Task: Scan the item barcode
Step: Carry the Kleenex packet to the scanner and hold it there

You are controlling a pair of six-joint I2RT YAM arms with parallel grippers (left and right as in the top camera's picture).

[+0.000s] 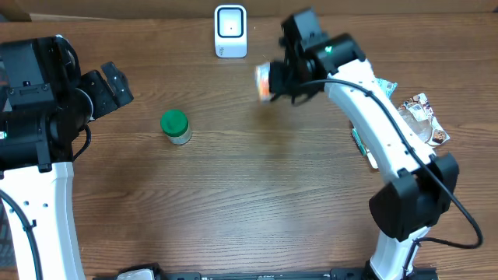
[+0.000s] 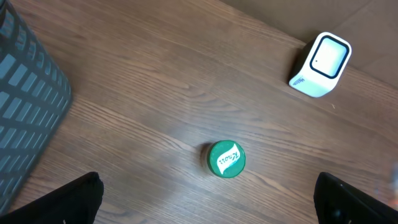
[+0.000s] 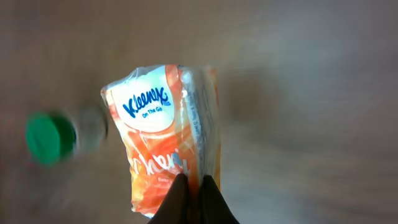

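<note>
Tissues are the thing to scan. The tissue pack [image 3: 165,149] is orange and white, and the right fingers [image 3: 177,202] pinch it tight by one thin edge. It hangs in the air above the worktop [image 1: 233,202], a little in front of the scanner [image 1: 230,31] and to its right, as the top camera shows it. The left fingers [image 2: 68,202] are spread wide and hold nothing. They sit far to the left of the scanner. A jar [image 1: 175,127] with a green lid stands on the worktop, in front of the scanner and a bit to its left. Some snack packets [image 1: 420,117] lie far off to the scanner's right.

I think the step now is to bring the pack up to the scanner's window. To do that well, the side with the stripes has to face the window. I cannot see the barcode from here, so the pack may need a turn first. The pack is soft and held only by an edge, so it could flop or slip. Slow moves are best. Hold it flat and steady, close to the window but not bumping it. The fingers should not cover the stripes.
</note>
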